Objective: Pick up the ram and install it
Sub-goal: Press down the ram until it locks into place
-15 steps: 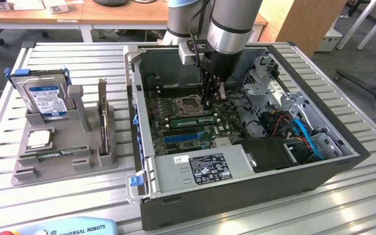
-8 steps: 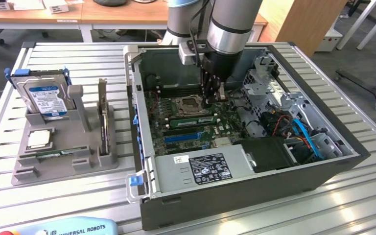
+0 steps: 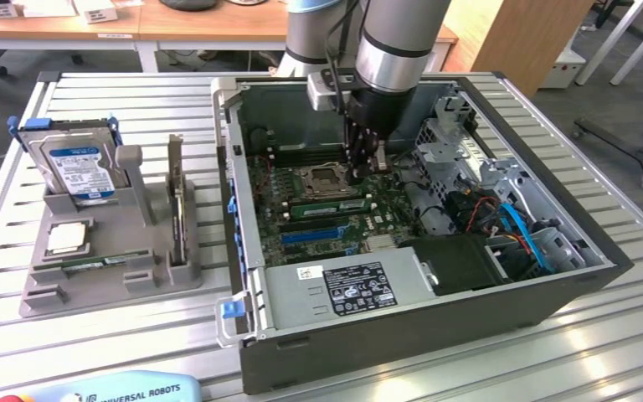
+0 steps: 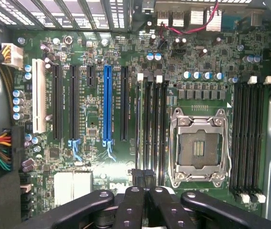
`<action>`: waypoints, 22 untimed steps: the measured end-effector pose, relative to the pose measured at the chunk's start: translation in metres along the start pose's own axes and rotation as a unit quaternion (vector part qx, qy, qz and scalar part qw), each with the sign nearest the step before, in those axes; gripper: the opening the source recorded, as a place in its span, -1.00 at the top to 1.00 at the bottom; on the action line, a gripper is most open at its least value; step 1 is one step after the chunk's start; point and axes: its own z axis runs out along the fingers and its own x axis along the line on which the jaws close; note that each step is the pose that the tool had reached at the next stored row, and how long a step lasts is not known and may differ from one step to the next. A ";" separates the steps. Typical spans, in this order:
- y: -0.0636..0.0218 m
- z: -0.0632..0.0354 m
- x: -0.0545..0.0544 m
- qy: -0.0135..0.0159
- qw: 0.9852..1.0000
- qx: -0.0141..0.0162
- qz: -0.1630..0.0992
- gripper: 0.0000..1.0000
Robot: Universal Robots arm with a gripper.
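A long green ram stick (image 3: 327, 203) stands in a memory slot beside the CPU socket (image 3: 324, 177) on the motherboard inside the open computer case (image 3: 411, 327). Another green stick (image 3: 90, 264) lies in the front groove of the grey holder on the table. My gripper (image 3: 364, 163) hangs inside the case, just above the board and close to the socket. In the wrist view its black fingers (image 4: 133, 202) meet over the end of the black memory slots (image 4: 153, 124), and I see nothing between them.
The grey holder (image 3: 110, 280) on the exterior view's left carries a silver hard drive with a blue label (image 3: 76, 167), a dark card standing upright (image 3: 177, 197) and a CPU chip (image 3: 67, 237). Cables and a drive cage (image 3: 501, 218) crowd the case's right side.
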 end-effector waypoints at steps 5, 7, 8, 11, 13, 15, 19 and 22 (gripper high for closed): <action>-0.0095 0.0000 0.000 0.000 1.000 0.000 0.000 0.80; -0.0140 0.0000 0.000 0.000 1.000 0.000 0.000 0.80; -0.0161 0.0000 0.000 0.000 1.000 0.000 0.000 0.80; -0.0222 -0.0001 0.000 0.000 1.000 0.000 0.000 0.80; -0.0259 -0.0001 0.000 0.000 1.000 0.000 0.000 0.80; -0.0295 -0.0001 0.000 0.000 1.000 0.000 0.000 0.80; -0.0336 -0.0001 0.000 0.000 1.000 0.000 0.000 0.80; -0.0336 -0.0001 0.000 0.000 1.000 0.000 0.000 0.80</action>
